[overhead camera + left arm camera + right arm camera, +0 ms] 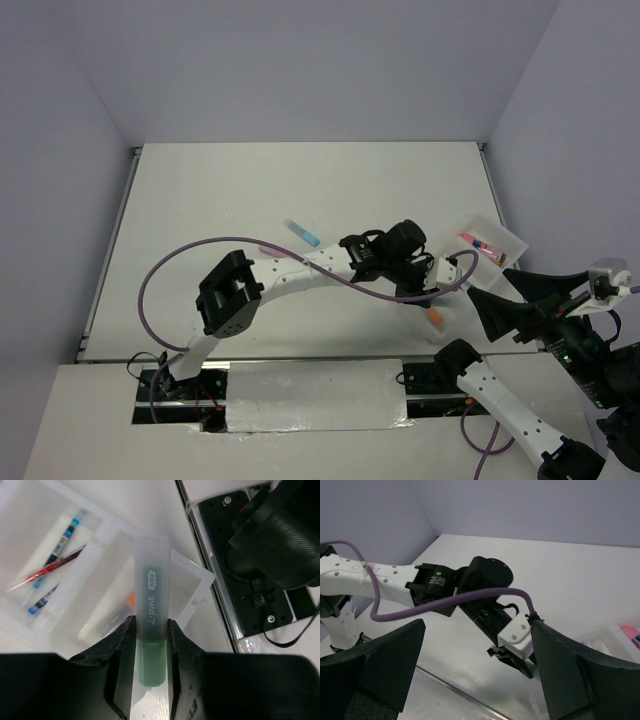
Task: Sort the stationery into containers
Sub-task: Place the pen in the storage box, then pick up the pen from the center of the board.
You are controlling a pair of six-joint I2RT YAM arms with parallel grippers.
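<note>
Green pastel highlighter with a frosted cap (151, 592) sits clamped in our left gripper (150, 629), above the translucent white three-section plastic tray (201, 578) at the right of the white table (250, 200). We judge the placing step is underway, and the next move calls for lowering and releasing. Our right gripper (477, 665) gapes empty.

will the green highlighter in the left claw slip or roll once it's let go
The green highlighter looks stiff and light, so the left claw, pinching near its coloured end, should hold it. Its frosted plastic looks smooth, so it might slide in a loose grip. The squarish cap suggests it would settle in the tray rather than roll.
</note>
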